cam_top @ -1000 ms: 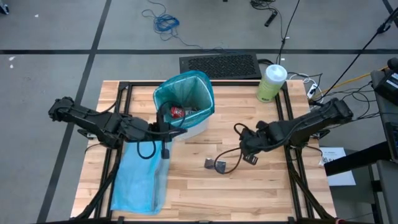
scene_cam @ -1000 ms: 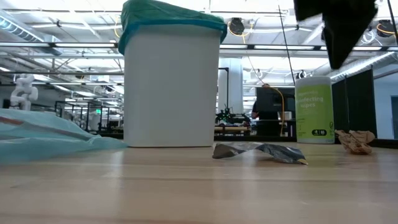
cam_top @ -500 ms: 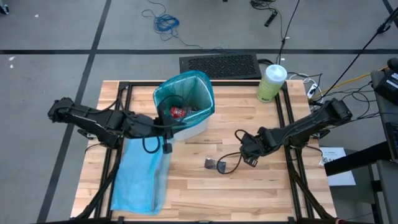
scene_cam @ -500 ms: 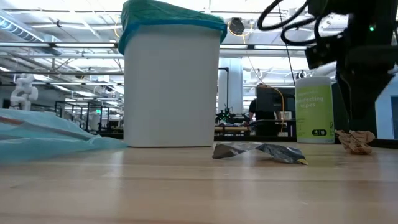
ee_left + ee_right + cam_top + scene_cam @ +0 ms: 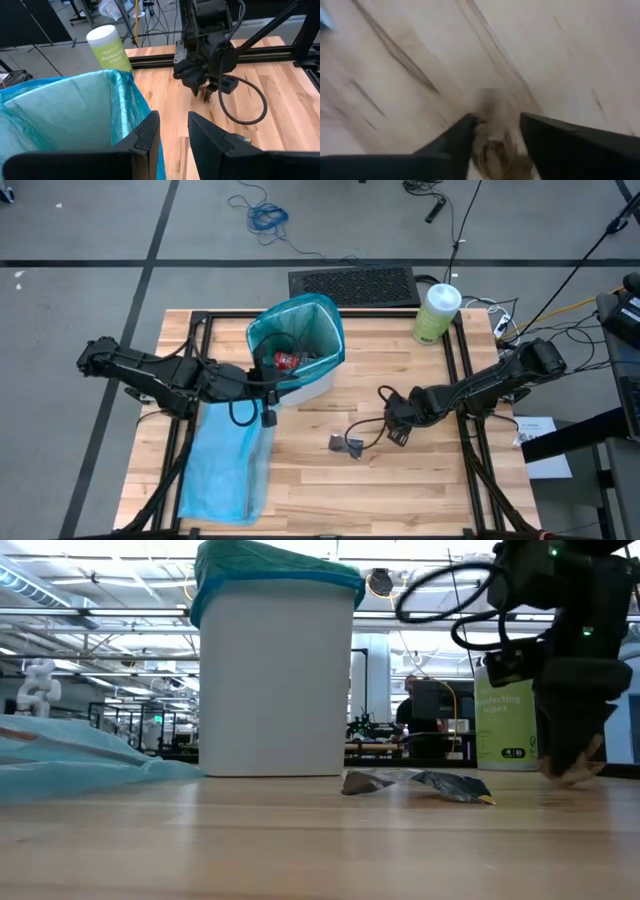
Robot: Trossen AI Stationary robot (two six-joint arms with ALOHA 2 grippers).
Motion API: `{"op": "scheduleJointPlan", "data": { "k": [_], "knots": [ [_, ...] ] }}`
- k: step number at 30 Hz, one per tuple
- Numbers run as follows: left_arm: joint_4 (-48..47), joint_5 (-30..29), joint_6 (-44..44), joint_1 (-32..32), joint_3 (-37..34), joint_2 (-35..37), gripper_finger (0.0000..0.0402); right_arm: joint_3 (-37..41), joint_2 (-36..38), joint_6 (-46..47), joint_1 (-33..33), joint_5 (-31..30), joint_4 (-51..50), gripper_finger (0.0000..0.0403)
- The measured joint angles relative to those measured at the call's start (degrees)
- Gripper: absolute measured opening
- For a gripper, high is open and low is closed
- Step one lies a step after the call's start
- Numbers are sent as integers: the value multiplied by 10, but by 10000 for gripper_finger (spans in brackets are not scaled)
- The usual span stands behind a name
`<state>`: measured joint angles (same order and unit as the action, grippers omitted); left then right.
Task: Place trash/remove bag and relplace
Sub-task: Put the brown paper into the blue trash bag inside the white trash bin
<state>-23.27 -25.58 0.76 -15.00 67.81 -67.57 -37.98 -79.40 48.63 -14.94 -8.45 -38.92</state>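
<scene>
On the left of the worktop [image 5: 420,490] lies the pale blue spare bag [image 5: 225,470], flat. The left gripper [image 5: 268,392] waits right by the white bin [image 5: 300,350], its fingers a little apart and holding nothing. The bin has the green bag [image 5: 296,330] inside, with some red-and-white trash [image 5: 285,359] in it already.

Near the middle, a silvery wrapper [image 5: 343,444] sits on the wood. Just to its right, the right gripper [image 5: 495,131] is low down at the worktop, with a brown paper wad [image 5: 496,150] between its fingers, which look close to pinching it.

So the step looks like picking up trash. Next, the gripper should squeeze the wad tight, lift it, and carry it over the bin.
</scene>
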Motion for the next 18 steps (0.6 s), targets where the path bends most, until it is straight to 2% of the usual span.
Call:
{"op": "scheduleJointPlan", "data": {
  "k": [3,5,7,11,16,18],
  "knots": [
    [-3,0,18,0,2,0,94,0,4,-18,-1,39,33,53],
    [-7,0,39,-1,18,-1,89,-10,9,-40,-5,74,59,16],
    [-14,0,43,-4,45,4,83,-33,14,-59,-12,90,71,12],
    [-35,0,46,-9,96,8,71,-111,31,-105,-28,80,62,3],
    [-70,2,46,-13,128,6,59,-252,42,-191,-46,40,33,1],
    [-72,2,46,-13,135,7,59,-313,42,-230,-47,6,18,1]
  ]
}}
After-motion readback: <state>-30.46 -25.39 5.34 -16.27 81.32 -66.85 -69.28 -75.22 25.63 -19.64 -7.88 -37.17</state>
